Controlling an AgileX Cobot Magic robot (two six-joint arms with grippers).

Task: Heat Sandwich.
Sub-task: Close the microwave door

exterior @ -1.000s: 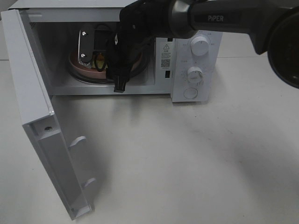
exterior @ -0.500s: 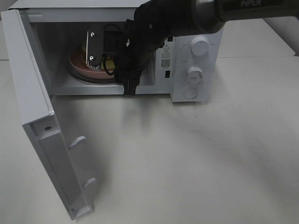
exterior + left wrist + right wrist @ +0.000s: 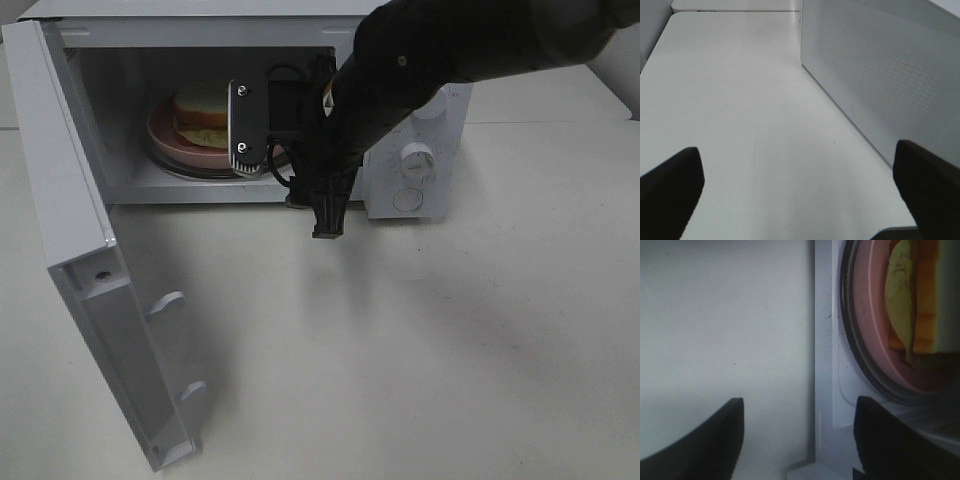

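the right gripper (image 3: 799,440) has withdrawn from the cavity of the white microwave oven (image 3: 450,190), its fingers (image 3: 705,440) wide and empty. the white-bread sandwich (image 3: 200,108) sits inside on its round pink plate (image 3: 165,140). loading appears complete; the open white door (image 3: 80,250) needs closing next. the left gripper (image 3: 800,200) is also wide and empty.

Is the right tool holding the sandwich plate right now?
No, the right tool is open and empty in front of the microwave, while the sandwich sits on its pink plate inside.
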